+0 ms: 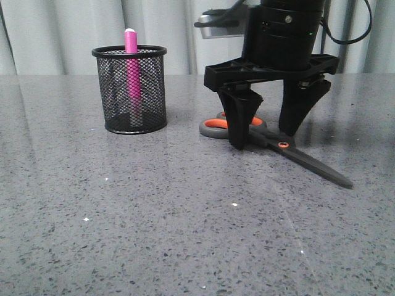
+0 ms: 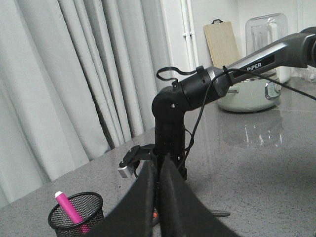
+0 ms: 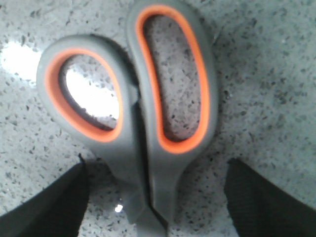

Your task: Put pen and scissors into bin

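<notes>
**Straddling the scissors, pen already binned**

Spreading across every view is the grey speckled stone surface (image 1: 185, 234), glossy enough to mirror what stands on it, with pale pleated curtains (image 1: 62, 37) behind; the left wrist view also shows a wooden board (image 2: 222, 44) and a pale green pot (image 2: 247, 96) at the far side of the room.

Next in size, the right gripper (image 1: 269, 132) hangs nose-down over the surface, its jaws wide apart and holding nothing, one finger on each side of the scissors' neck between loops and pivot. That looks like the set-up for a pinch at the narrowest, stiffest part.

The left gripper (image 2: 158, 197) is raised clear, jaws pressed together on nothing, probably parked out of the way.

The bin (image 1: 129, 89) stands upright to the left of the right gripper, apart from it. The scissors (image 1: 271, 140) lie flat and closed, handles nearer the bin, blades pointing away. The pen (image 1: 131, 74) stands inside the bin, tip above the rim, so that half seems done.
</notes>
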You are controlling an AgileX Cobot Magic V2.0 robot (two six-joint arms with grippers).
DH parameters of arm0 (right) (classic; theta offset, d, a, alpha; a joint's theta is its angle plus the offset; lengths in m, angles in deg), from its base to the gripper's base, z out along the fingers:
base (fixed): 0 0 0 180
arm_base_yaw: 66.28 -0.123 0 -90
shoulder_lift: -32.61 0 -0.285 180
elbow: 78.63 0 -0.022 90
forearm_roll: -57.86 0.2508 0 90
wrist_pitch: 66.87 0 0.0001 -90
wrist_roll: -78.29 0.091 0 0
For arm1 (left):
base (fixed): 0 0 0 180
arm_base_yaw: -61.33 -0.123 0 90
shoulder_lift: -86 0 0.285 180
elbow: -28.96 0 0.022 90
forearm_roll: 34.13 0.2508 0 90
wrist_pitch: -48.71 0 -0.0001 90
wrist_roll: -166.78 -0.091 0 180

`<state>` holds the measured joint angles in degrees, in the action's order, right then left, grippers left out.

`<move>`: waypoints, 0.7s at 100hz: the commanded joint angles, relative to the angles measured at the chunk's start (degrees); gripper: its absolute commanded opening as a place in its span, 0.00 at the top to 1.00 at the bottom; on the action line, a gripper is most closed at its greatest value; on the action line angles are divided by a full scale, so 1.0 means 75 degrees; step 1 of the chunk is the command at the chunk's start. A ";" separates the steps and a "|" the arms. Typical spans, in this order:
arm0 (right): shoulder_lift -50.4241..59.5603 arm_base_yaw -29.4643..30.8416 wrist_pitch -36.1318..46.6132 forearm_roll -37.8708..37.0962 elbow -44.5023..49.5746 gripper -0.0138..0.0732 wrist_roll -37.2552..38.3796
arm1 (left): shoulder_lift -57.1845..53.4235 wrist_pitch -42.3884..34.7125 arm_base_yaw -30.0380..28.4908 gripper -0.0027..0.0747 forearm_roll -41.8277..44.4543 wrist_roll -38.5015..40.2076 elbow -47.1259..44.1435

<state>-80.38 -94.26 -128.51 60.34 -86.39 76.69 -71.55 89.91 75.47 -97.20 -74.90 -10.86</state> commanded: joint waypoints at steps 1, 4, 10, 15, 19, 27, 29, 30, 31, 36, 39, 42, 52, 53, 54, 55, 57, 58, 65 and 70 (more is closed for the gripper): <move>0.0155 0.0040 0.0210 0.0050 -0.0148 0.32 0.0012 | 0.0100 -0.0407 -0.0020 0.99 -0.0461 0.0083 0.0105; 0.0155 0.0040 0.0210 0.0068 -0.0148 0.35 0.0012 | 0.0100 -0.0421 -0.0020 0.99 -0.0477 0.0083 0.0072; 0.0155 0.0040 0.0210 0.0118 -0.0148 0.42 0.0012 | 0.0100 -0.0499 -0.0020 0.99 -0.0553 0.0083 0.0018; 0.0155 0.0040 0.0240 0.0193 -0.0148 0.47 0.0012 | 0.0100 -0.0511 -0.0020 0.99 -0.0553 0.0083 0.0003; 0.0155 0.0040 0.0240 0.0240 -0.0148 0.50 0.0012 | 0.0100 -0.0529 -0.0020 0.99 -0.0553 0.0083 0.0003; 0.0145 0.0040 0.0240 0.0400 -0.0148 0.56 0.0012 | 0.0100 -0.0532 -0.0020 0.99 -0.0563 0.0083 0.0003; 0.0145 0.0040 0.0240 0.0459 -0.0148 0.57 0.0012 | 0.0100 -0.0532 -0.0020 0.99 -0.0563 0.0083 0.0003; 0.0145 0.0040 0.0240 0.0473 -0.0148 0.58 0.0012 | 0.0100 -0.0532 -0.0020 0.99 -0.0563 0.0083 0.0003; 0.0145 0.0040 0.0240 0.0503 -0.0148 0.59 0.0012 | 0.0100 -0.0532 -0.0020 0.99 -0.0563 0.0083 0.0003; 0.0145 0.0040 0.0226 0.0539 -0.0148 0.62 0.0012 | 0.0100 -0.0532 -0.0020 0.99 -0.0563 0.0083 0.0003; 0.0145 0.0021 0.0226 0.0539 -0.0148 0.65 0.0012 | 0.0100 -0.0532 -0.0020 0.99 -0.0563 0.0083 0.0003; 0.0145 0.0008 0.0204 0.0539 -0.0148 0.68 0.0012 | 0.0100 -0.0532 -0.0020 0.99 -0.0563 0.0083 0.0003; 0.0145 0.0006 0.0119 0.0539 -0.0148 0.79 0.0012 | 0.0100 -0.0532 -0.0020 0.99 -0.0624 0.0083 0.0003; 0.0145 0.0006 0.0119 0.0539 -0.0148 0.79 0.0012 | 0.0100 -0.0532 -0.0020 0.99 -0.0626 0.0083 0.0003; 0.0145 0.0006 0.0104 0.0539 -0.0148 0.81 0.0012 | 0.0100 -0.0532 -0.0020 0.99 -0.0648 0.0083 0.0003; 0.0145 0.0006 0.0106 0.0539 -0.0148 0.82 0.0012 | 0.0100 -0.0532 -0.0020 0.99 -0.0649 0.0083 0.0003; 0.0145 0.0006 0.0101 0.0539 -0.0148 0.84 0.0012 | 0.0100 -0.0532 -0.0020 0.99 -0.0687 0.0083 0.0003; 0.0145 0.0006 0.0087 0.0539 -0.0148 0.86 0.0012 | 0.0100 -0.0532 -0.0020 0.99 -0.0690 0.0083 0.0003; 0.0145 0.0006 0.0073 0.0539 -0.0148 0.93 0.0012 | 0.0100 -0.0532 -0.0020 0.99 -0.0765 0.0083 0.0003; 0.0145 0.0006 0.0041 0.0553 -0.0148 0.92 0.0012 | 0.0100 -0.0532 -0.0020 0.99 -0.0825 0.0083 0.0003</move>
<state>-80.60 -94.16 -127.52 62.39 -86.60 76.69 -71.55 88.57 75.47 -99.69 -74.90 -12.21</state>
